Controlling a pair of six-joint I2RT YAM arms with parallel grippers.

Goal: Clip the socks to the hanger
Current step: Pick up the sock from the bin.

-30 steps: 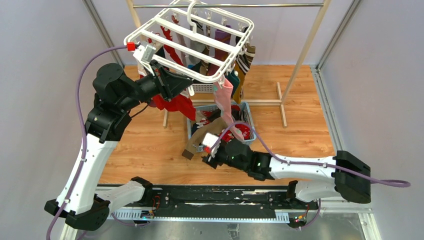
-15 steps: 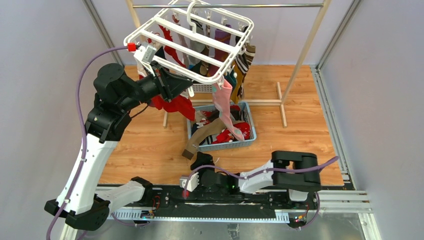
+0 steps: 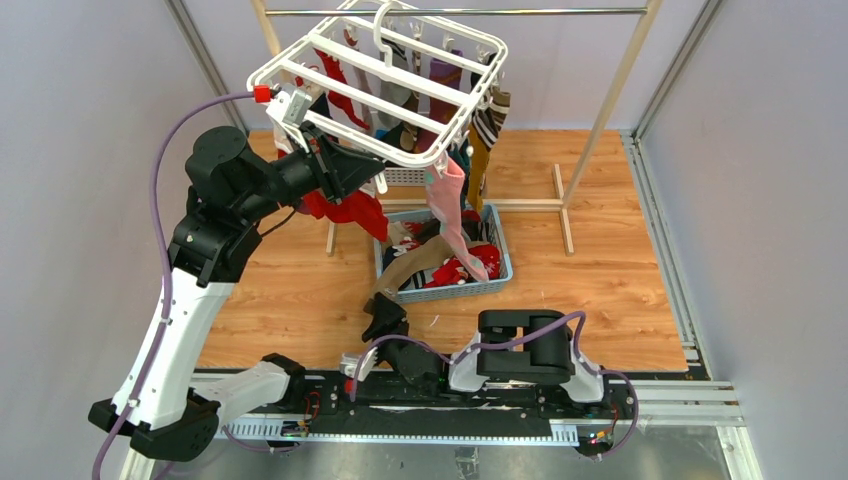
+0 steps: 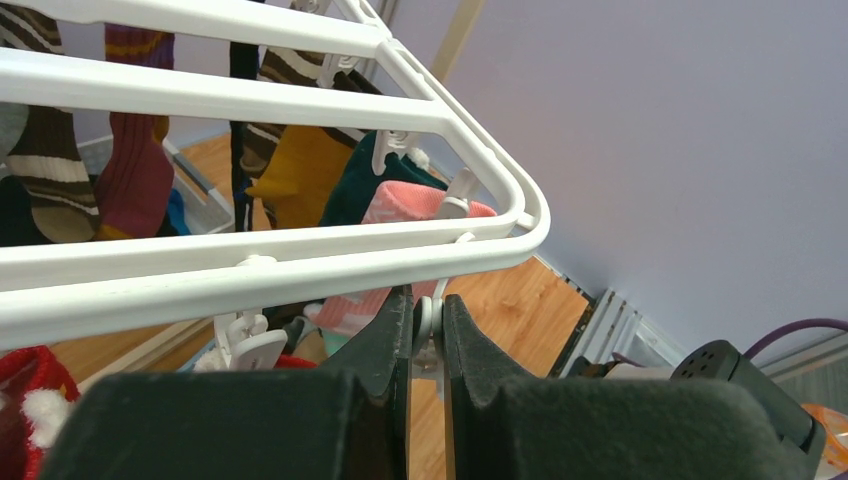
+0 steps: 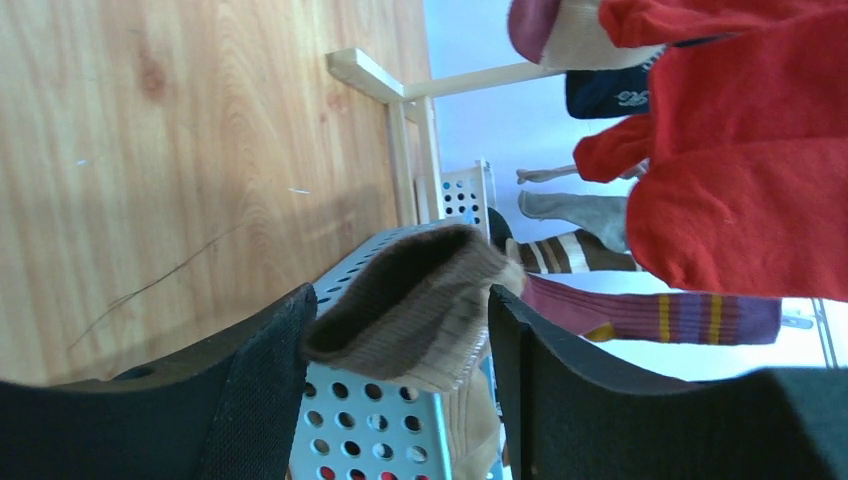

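The white hanger (image 3: 300, 62) hangs from the rail with several socks clipped under it, among them a pink one (image 3: 445, 200) and a red one (image 3: 350, 210). My left gripper (image 3: 372, 165) is shut on a small white clip (image 4: 425, 322) under the hanger's near rim (image 4: 250, 270). A tan sock (image 3: 410, 265) with a brown cuff (image 5: 430, 290) drapes out of the blue basket (image 3: 450, 292). My right gripper (image 3: 384, 312) is low at that cuff. In the right wrist view the gripper (image 5: 400, 300) is open, with the cuff between the fingers.
The basket holds more red and dark socks. The wood-and-metal rail stand (image 3: 600, 110) rises behind it, its feet on the wooden floor. The right arm (image 3: 525, 345) is folded close to its base at the near edge.
The right arm has folded back toward its base and its gripper has moved left to the tan sock's cuff. The left gripper has stayed on the clip.
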